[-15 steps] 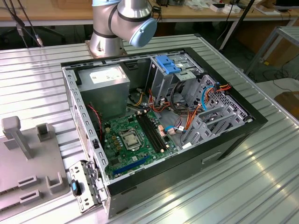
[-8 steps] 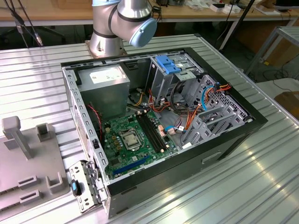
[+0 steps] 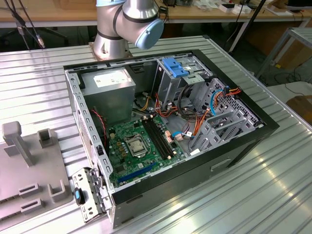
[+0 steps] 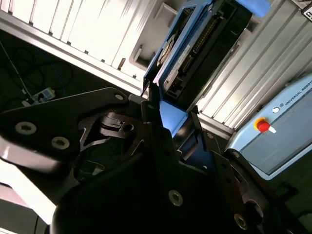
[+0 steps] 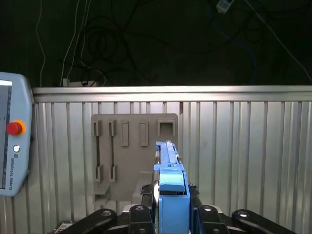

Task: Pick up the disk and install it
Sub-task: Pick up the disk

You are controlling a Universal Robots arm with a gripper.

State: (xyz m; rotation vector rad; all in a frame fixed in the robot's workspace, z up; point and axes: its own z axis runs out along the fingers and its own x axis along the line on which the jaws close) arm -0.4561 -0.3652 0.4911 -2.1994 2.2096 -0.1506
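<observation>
**Disk clamped in my gripper, edge-on over the table**

My gripper (image 5: 172,196) is closed on the disk (image 5: 168,157). In the first wrist view its black fingers (image 5: 147,194) press on either side of the bright blue handle end. The disk runs straight out ahead of my fingertips, seen edge-on.

In the second wrist view, my gripper (image 4: 171,121) grips the same blue end. The disk (image 4: 195,46) stretches away from it, showing its dark body and blue frame.

Beyond the far end of the disk lies a grey holder plate (image 5: 129,146) with slots, flat on the ribbed metal table (image 5: 243,146). The disk hangs clear of the plate. A control pendant (image 5: 12,146) with a red button sits off to one side of my gripper.

In the exterior view, my arm (image 3: 129,19) rises behind an open computer case (image 3: 229,161), with the green circuit board (image 3: 136,146) lying bare inside. The holder plate (image 3: 29,170) lies towards the exterior view's left.
</observation>
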